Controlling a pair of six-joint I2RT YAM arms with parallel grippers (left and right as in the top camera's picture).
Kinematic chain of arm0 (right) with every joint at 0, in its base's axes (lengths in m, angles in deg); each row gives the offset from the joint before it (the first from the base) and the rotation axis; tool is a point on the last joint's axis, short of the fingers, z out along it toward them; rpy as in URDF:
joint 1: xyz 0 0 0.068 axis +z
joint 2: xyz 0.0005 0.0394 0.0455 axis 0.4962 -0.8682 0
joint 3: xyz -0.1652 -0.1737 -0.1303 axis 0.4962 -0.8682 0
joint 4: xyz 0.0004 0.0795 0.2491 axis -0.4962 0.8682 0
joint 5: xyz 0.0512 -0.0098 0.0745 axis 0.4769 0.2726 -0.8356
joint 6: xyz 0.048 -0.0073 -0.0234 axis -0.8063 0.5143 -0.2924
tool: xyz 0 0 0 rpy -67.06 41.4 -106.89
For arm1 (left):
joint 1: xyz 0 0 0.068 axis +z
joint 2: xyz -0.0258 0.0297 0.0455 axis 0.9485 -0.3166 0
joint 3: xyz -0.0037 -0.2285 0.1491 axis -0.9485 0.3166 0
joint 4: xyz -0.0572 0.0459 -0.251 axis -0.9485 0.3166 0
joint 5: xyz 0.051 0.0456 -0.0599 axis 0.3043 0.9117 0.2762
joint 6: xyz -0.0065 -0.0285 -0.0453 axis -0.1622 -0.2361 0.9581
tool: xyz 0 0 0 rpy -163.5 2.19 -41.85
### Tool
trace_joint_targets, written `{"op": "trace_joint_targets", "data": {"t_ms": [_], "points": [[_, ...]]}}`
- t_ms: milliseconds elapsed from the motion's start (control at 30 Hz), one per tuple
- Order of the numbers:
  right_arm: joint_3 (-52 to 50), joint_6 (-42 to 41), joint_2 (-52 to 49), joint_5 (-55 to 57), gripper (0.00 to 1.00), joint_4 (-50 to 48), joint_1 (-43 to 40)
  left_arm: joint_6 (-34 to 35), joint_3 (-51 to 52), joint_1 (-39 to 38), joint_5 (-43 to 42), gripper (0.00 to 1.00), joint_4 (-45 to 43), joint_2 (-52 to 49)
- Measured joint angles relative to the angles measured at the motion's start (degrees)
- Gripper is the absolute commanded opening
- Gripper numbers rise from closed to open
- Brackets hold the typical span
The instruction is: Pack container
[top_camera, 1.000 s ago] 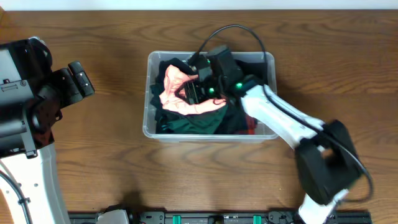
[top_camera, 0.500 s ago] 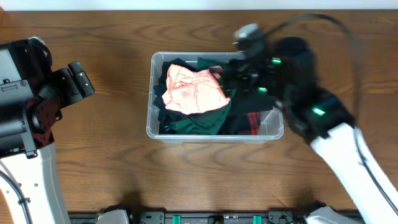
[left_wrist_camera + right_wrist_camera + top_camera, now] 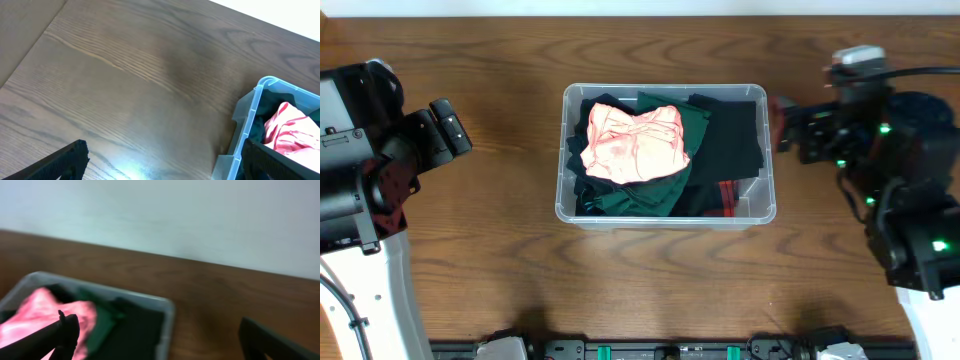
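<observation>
The clear plastic container [image 3: 662, 217] stands mid-table, full of garments: a pink one [image 3: 635, 143] on top, a dark green one [image 3: 682, 118] under it, black ones [image 3: 732, 140] at the right. It also shows in the left wrist view [image 3: 248, 117] and, blurred, in the right wrist view [image 3: 167, 311]. My right gripper [image 3: 787, 125] hangs open and empty just right of the container, above the table. My left gripper [image 3: 448, 125] is open and empty, well left of the container.
The wooden table [image 3: 500, 250] spreads around the container. The white wall [image 3: 165, 215] lies beyond the table's far edge. A black rail [image 3: 650, 350] runs along the front edge.
My right gripper let go of the pink garment inside the container, rose and pulled back to the right, out of the container. The pink garment now lies crumpled on top. The left arm stayed still.
</observation>
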Motion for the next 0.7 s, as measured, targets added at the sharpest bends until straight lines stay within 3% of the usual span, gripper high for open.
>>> {"op": "trace_joint_targets", "data": {"t_ms": [167, 467, 700], "points": [[0.0, 2.0, 2.2, -0.7, 0.99, 0.5, -5.9, 0.0, 0.0, 0.0, 0.0, 0.98, 0.0, 0.0], [-1.8, 8.3, 14.1, -2.0, 0.99, 7.6, -8.4, 0.0, 0.0, 0.0, 0.0, 0.98, 0.0, 0.0], [-15.5, 8.5, 27.6, -2.0, 0.99, 8.2, -9.4, 0.0, 0.0, 0.0, 0.0, 0.98, 0.1, 0.0]]}}
